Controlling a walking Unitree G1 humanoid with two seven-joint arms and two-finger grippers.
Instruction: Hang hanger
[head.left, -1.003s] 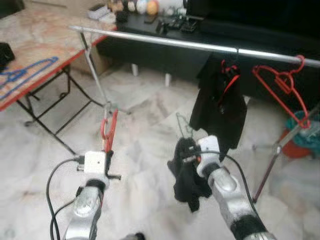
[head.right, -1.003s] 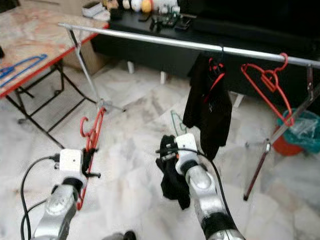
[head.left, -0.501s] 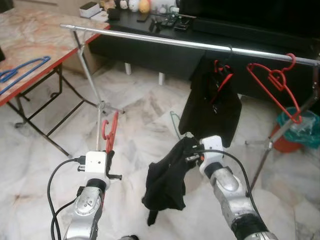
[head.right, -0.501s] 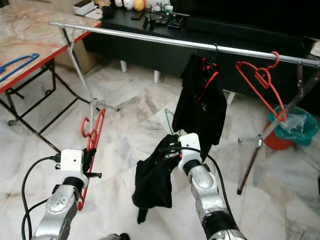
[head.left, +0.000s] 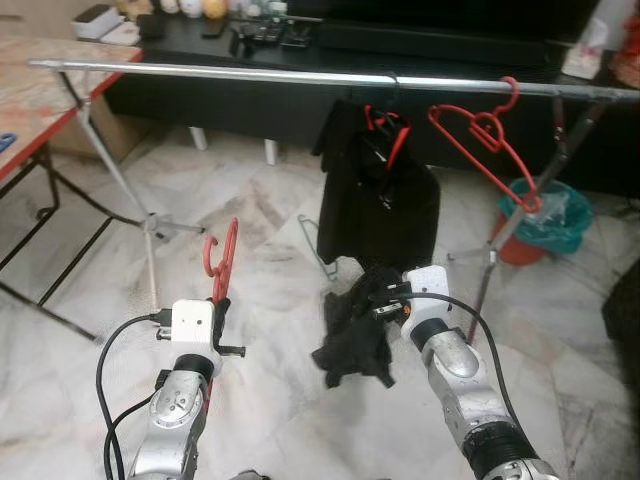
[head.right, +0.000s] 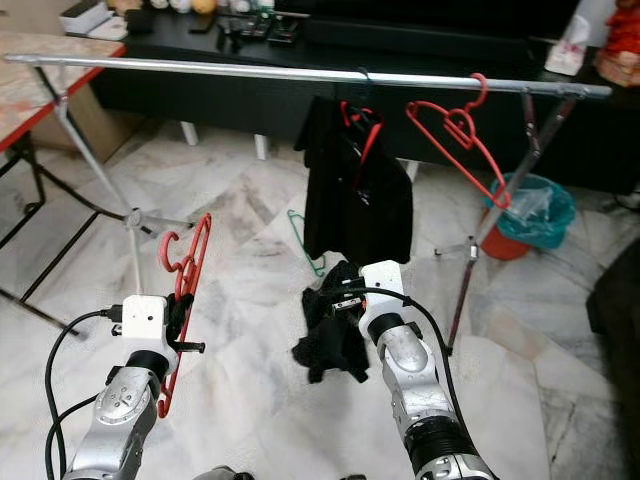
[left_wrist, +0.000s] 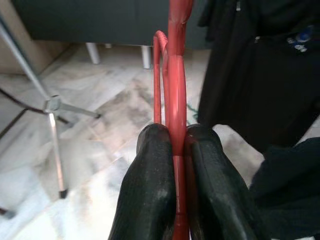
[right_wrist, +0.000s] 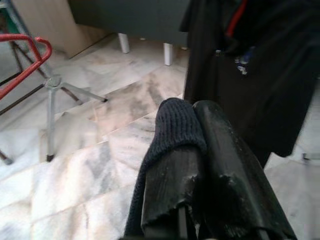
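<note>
Marble floor carries rack legs and a red bucket. Rail holds 1 black shirt, 1 red hanger.

No text, label, brand, number or sign can be read on anything in these views.

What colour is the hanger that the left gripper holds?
Red. The hanger shows best in the left wrist view, pinched between the left gripper fingers.
</note>
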